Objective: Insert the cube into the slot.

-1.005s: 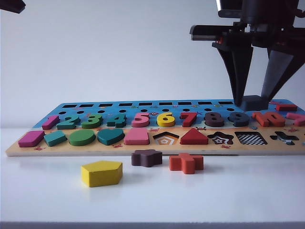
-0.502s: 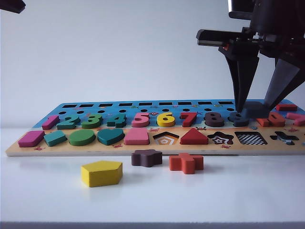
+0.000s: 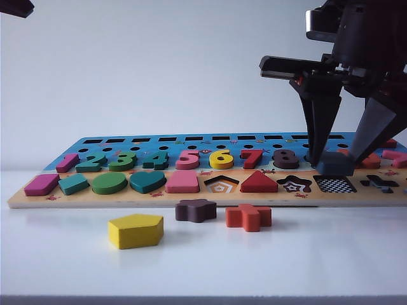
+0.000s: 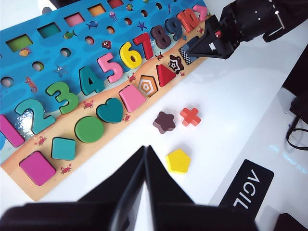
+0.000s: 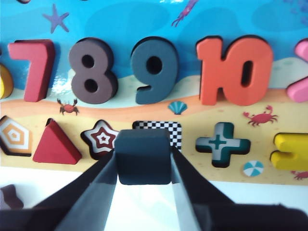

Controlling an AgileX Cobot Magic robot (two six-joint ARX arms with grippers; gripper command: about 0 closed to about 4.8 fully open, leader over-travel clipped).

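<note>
My right gripper is shut on the cube, a dark navy-grey block pinched between both fingers. The cube hangs just above the slot, a checkered recess in the puzzle board's front row. In the right wrist view the cube covers most of the slot, whose checkered far edge shows behind it. My left gripper is shut and empty, high above the white table near the yellow pentagon.
The puzzle board carries raised numbers and shape pieces. A star recess and a cross recess flank the slot. In front of the board lie a yellow pentagon, a brown star block and an orange cross.
My right gripper has come almost straight down with the cube, to just above the checkered slot. The left arm has kept still.
</note>
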